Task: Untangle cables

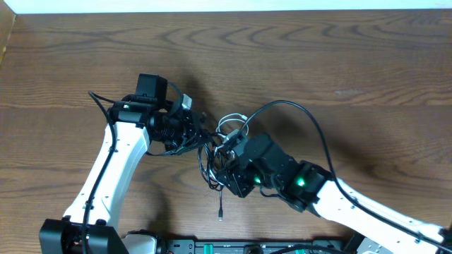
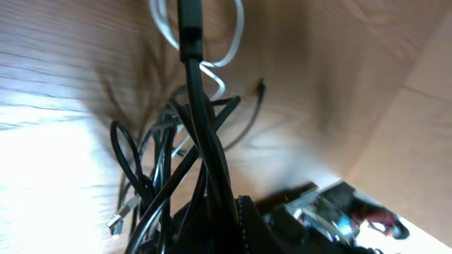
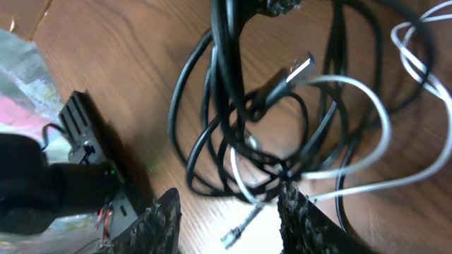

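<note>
The cable tangle [image 1: 215, 152] lies near the middle of the wooden counter [image 1: 339, 63], a little closer to the edge where the arms are mounted. The two arms meet over it from either side. It is a knot of black cables [image 3: 212, 120] with a white cable [image 3: 367, 99] looped through them. In the overhead view, the white loops show at the far side of the knot, and the right arm's own black cable [image 1: 311, 120] arcs out toward the right edge. A loose end [image 1: 220, 210] trails toward the near edge. The right claw [image 3: 229, 219] hangs just above the knot with its fingers [image 3: 161, 220] spread wide, gripping nothing. A small plug [image 3: 239, 229] lies on the bare wood between them, and a silver USB plug [image 3: 291, 73] sticks up out of the black loops. The left claw [image 1: 192, 135] is pressed in at the left of the tangle. Its wrist view is filled by a bundle of black cables [image 2: 205, 134] rising close to the lens, so I cannot tell whether its fingers are closed on them.
</note>
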Robot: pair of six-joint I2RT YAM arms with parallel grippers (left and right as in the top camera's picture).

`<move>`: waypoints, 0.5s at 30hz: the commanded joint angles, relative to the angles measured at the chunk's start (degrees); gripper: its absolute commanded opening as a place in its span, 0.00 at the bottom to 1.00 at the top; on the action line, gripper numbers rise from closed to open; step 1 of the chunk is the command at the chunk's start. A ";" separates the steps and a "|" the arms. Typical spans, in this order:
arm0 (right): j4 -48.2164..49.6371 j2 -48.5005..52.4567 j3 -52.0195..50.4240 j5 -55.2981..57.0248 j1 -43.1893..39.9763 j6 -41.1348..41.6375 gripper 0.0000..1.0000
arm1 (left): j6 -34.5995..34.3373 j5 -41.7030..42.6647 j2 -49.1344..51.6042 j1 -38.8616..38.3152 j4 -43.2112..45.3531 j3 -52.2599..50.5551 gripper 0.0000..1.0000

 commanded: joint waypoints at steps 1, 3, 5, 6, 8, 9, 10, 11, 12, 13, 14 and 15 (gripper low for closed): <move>0.74 1.90 0.72 0.44 0.07 0.83 0.42 | 1.95 6.69 0.11 0.13 -0.50 -0.13 0.07; 0.48 3.15 0.70 0.70 0.09 0.85 0.42 | -1.09 7.13 0.11 0.13 -0.72 -0.13 0.07; 0.61 3.93 0.70 0.09 0.31 0.90 0.42 | -4.83 7.13 0.11 0.15 -0.63 -0.13 0.08; 0.70 4.46 0.70 -0.35 0.61 0.87 0.42 | -7.30 7.13 0.11 0.15 -0.59 -0.13 0.08; 0.83 5.66 0.70 -0.44 1.49 0.90 0.42 | -11.78 7.13 0.11 0.13 -0.46 -0.13 0.08; 0.90 6.40 0.70 -0.35 2.05 0.90 0.41 | -14.21 7.13 0.11 0.13 -0.42 -0.13 0.07; 1.05 7.15 0.70 -0.28 2.62 1.07 0.40 | -16.44 7.13 0.11 0.13 -0.42 -0.13 0.07; 1.18 7.85 0.70 -0.17 3.06 1.07 0.40 | -18.95 7.13 0.11 0.13 -0.42 -0.13 0.08; 1.57 8.68 0.70 -0.07 3.63 1.05 0.39 | -21.31 7.13 0.11 0.13 -0.42 -0.13 0.08; 2.01 9.62 0.70 0.33 4.07 1.05 0.37 | -23.39 7.15 0.11 0.13 -0.42 -0.13 0.07; 2.58 10.54 0.70 0.50 4.39 1.07 0.36 | -25.00 7.28 0.11 0.13 -0.44 -0.13 0.07; 3.30 11.43 0.70 0.48 4.57 1.16 0.35 | -25.94 7.67 0.11 0.13 -0.42 -0.13 0.07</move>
